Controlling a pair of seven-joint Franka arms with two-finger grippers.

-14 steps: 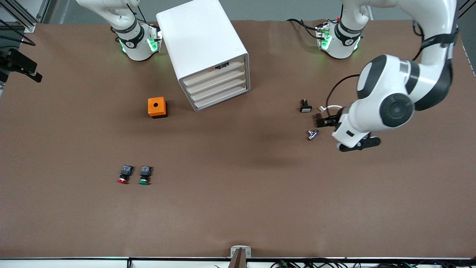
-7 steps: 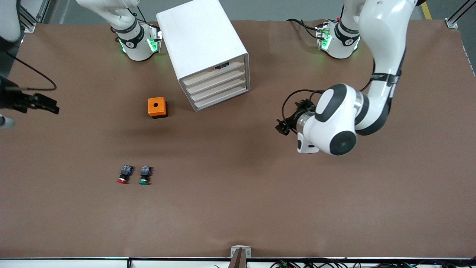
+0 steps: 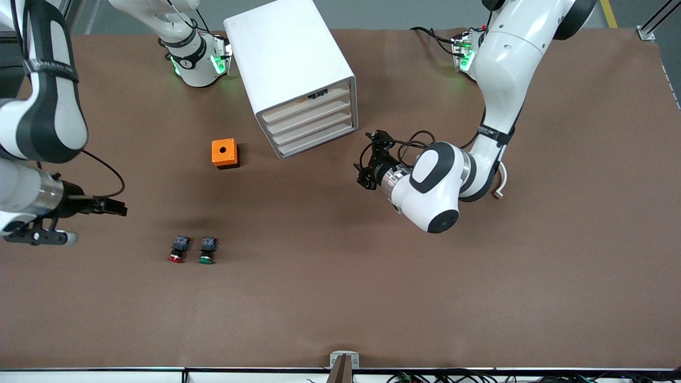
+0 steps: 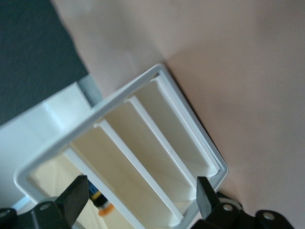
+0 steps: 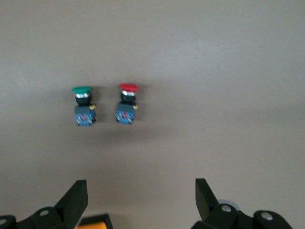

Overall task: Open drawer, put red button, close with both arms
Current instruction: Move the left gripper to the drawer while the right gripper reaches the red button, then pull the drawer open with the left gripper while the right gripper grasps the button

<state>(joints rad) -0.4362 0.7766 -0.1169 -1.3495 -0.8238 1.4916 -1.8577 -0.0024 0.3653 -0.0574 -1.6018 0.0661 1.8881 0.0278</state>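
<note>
Your left gripper [image 3: 366, 171]: jaws wide, facing cabinet [image 3: 298, 74], aimed to pull drawer [image 3: 307, 118], shut. Your right gripper [image 3: 114, 206]: jaws wide, near red button [image 3: 178, 248] on tabletop [image 3: 340, 298], for pickup.

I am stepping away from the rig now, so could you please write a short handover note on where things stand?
Left hand: open, empty, in front of the white cabinet, facing its drawers.
Right hand: open, empty, over bare table near the right arm's end, not yet at the buttons.
The drawer, second from top, is shut.
The red button lies on the table beside the green button, both nearer the front camera than the orange box.
Done: nothing.
Left: open drawer, put red button in, close.
</note>
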